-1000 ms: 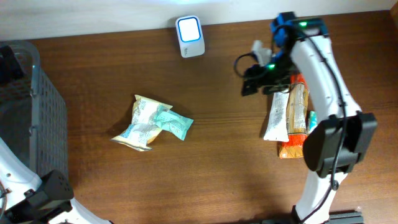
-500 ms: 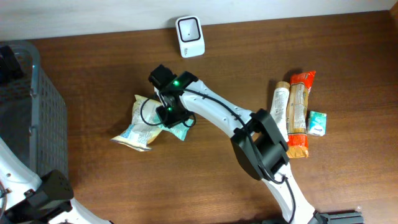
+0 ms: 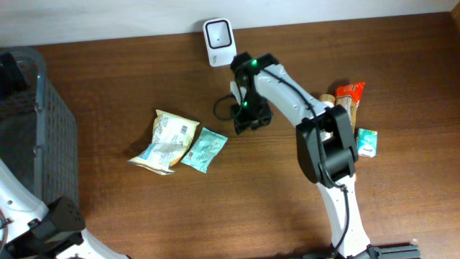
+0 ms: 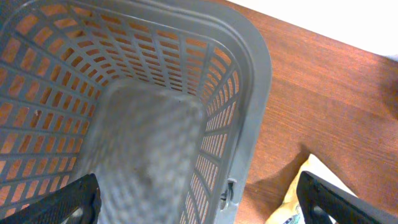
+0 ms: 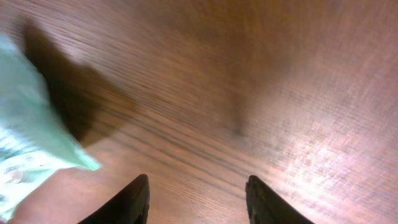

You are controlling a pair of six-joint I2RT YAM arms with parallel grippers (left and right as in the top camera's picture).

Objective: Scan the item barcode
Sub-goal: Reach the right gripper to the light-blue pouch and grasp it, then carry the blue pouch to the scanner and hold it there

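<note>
Overhead: right gripper (image 5: 198, 199) sits over bare wood in the upper middle of the frame, just below and right of the white scanner (image 3: 218, 42) at the top edge. Right wrist view is smeared, but both fingers (image 5: 132, 200) show at the bottom, spread apart with nothing between them, only table (image 3: 287, 194) underneath.

Teal packet (image 3: 203, 150) lies flat on the table left of centre, down-left of the right gripper, apart from it and not held. One corner of it shows at the left edge of the right wrist view. Its left end is right against a cream and blue snack bag (image 3: 164, 140); touching or overlapping, cannot tell. Barcode not readable in any view.

Right side of the overhead frame: a group of snacks partly hidden behind the right arm, with an orange packet (image 3: 348, 92) at its top and a small teal pack (image 3: 367, 142) at its right. Grey mesh basket (image 3: 43, 122) is along the left edge.

Left gripper (image 4: 199, 198) hangs over the basket. Its fingers (image 4: 62, 202) are spread wide at the two bottom corners of the left wrist view, holding nothing. Same view shows the basket's rounded corner, wood to the right and a corner of the snack bag at the bottom
</note>
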